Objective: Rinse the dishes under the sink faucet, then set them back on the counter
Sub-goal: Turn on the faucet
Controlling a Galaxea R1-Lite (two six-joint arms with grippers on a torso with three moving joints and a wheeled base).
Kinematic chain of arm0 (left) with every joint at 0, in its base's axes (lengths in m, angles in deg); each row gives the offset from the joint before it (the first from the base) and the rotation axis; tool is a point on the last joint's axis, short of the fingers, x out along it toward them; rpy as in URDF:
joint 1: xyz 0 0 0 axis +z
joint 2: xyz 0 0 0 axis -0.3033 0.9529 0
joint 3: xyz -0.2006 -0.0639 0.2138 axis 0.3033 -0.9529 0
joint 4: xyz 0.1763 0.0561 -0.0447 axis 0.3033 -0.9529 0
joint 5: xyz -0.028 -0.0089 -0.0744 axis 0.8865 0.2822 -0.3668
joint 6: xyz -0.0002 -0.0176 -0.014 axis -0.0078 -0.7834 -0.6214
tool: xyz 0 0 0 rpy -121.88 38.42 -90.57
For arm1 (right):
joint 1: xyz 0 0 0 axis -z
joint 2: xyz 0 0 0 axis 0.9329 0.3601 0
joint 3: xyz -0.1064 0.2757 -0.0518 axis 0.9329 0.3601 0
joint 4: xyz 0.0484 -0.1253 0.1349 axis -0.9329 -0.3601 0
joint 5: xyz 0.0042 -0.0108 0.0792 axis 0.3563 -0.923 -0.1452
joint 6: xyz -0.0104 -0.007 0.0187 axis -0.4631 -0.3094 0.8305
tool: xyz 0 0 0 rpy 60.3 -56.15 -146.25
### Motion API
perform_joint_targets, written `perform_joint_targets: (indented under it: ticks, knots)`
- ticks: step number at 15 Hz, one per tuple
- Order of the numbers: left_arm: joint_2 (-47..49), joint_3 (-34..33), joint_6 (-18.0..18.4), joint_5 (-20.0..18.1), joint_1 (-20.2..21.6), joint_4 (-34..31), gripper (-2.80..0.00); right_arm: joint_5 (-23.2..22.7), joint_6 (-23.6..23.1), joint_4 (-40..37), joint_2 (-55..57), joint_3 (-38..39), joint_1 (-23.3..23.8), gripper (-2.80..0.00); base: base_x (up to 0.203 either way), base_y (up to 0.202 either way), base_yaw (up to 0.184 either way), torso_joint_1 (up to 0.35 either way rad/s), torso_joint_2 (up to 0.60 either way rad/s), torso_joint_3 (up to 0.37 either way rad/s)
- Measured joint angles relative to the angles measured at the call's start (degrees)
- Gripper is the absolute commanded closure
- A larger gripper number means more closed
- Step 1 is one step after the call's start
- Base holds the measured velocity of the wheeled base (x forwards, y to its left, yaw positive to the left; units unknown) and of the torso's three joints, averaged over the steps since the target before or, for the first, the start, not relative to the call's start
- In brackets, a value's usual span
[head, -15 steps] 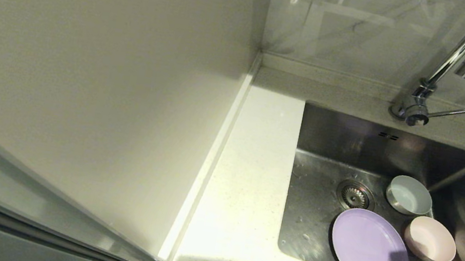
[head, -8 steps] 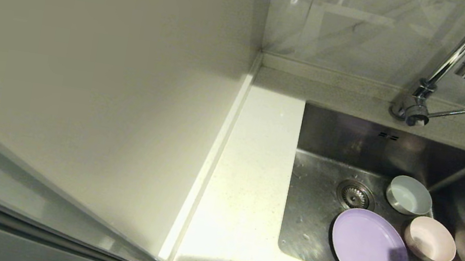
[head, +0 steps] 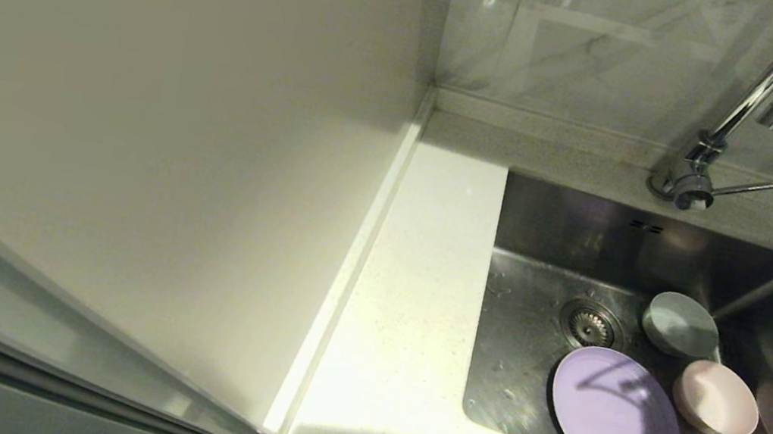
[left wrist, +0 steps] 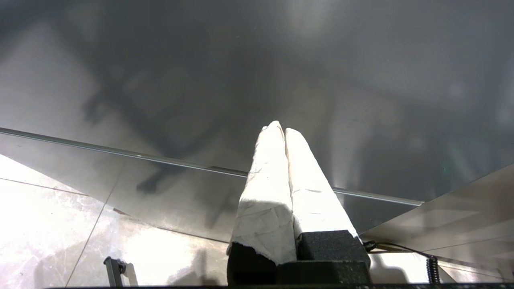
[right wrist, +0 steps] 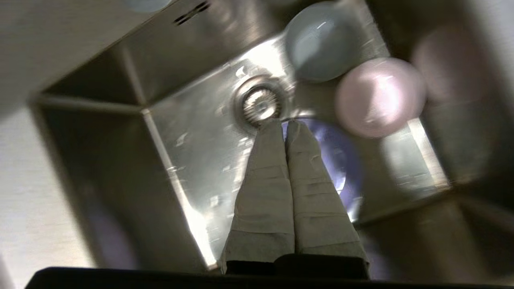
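Observation:
All three dishes lie in the steel sink point(head: 521, 344): the lilac plate point(head: 614, 412) at the front, the pale blue-grey bowl point(head: 681, 324) behind it and the pale pink bowl point(head: 716, 398) to its right. The chrome faucet point(head: 764, 97) rises at the back, its lever point(head: 743, 186) pointing right. Neither arm shows in the head view. In the right wrist view my right gripper point(right wrist: 284, 123) hangs shut and empty above the sink, over the plate point(right wrist: 341, 160) next to the drain point(right wrist: 260, 105). My left gripper point(left wrist: 281, 128) is shut and empty, away from the sink, facing a dark metal panel.
The white speckled counter point(head: 410, 312) runs left of the sink, with a raised edge strip point(head: 347, 272) against a tall pale panel point(head: 140, 119). Grey marbled tile point(head: 596, 42) backs the faucet.
The shadow on the lilac plate has moved from its front right toward its middle and back. The blue-grey bowl now lies in shade. The dishes themselves have not moved.

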Motion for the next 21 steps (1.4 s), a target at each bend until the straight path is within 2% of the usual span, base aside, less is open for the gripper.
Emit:
perform_joint_targets:
  ticks: [4, 8, 11, 14, 21]
  knots:
    - [0.0, 0.0, 0.0, 0.0, 0.0, 0.0, 0.00, -1.5, 0.7, -1.1, 9.3, -11.2, -0.2, 0.00, 0.000, 0.000, 0.000, 0.000, 0.00, 0.000]
    - [0.0, 0.0, 0.0, 0.0, 0.0, 0.0, 0.00, -1.1, -5.9, 1.7, 17.8, -23.6, 0.2, 0.00, 0.000, 0.000, 0.000, 0.000, 0.00, 0.000]
    - [0.0, 0.0, 0.0, 0.0, 0.0, 0.0, 0.00, -1.9, -10.3, 11.2, 22.3, -25.6, 0.4, 0.00, 0.000, 0.000, 0.000, 0.000, 0.00, 0.000]
    - [0.0, 0.0, 0.0, 0.0, 0.0, 0.0, 0.00, -5.1, -12.5, 16.3, 24.8, -26.0, 0.4, 0.00, 0.000, 0.000, 0.000, 0.000, 0.00, 0.000]
    - [0.0, 0.0, 0.1, 0.0, 0.0, 0.0, 0.00, -8.8, -15.4, 19.2, 27.5, -27.2, 0.5, 0.00, 0.000, 0.000, 0.000, 0.000, 0.00, 0.000]
